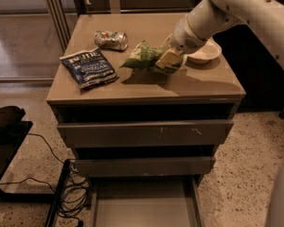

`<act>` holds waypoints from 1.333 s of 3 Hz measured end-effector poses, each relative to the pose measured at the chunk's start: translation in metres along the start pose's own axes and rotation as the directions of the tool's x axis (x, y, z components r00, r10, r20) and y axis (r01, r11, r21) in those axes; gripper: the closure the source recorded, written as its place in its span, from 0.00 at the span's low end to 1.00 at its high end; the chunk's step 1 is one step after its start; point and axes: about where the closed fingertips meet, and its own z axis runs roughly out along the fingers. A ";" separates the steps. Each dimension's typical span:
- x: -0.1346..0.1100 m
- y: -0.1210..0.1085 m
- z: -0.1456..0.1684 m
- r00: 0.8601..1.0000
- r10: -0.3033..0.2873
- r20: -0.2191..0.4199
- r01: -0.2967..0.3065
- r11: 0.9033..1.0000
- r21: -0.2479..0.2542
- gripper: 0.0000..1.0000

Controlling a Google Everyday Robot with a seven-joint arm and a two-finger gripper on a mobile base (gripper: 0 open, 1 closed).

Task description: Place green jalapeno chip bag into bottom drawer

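The green jalapeno chip bag (143,56) is a crinkled green bag over the middle of the cabinet top. My gripper (166,60) is at its right end and is shut on it; the bag sticks out to the left of the fingers, slightly raised above the surface with a shadow beneath. The bottom drawer (144,207) is pulled open at the foot of the cabinet, showing a flat grey floor with nothing in it.
A dark blue chip bag (88,68) lies at the left front of the top. A crushed silvery can (110,39) lies behind it. A white bowl (204,52) sits at the right. Two upper drawers (146,134) are closed. Cables (71,193) lie on the floor left.
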 end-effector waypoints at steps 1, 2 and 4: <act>-0.008 0.022 -0.031 0.999 -0.021 0.027 0.020 0.999 0.041 1.00; -0.010 0.048 -0.056 0.999 -0.042 0.026 0.039 0.995 0.090 1.00; 0.009 0.130 -0.083 1.000 -0.023 -0.020 0.026 0.985 0.171 1.00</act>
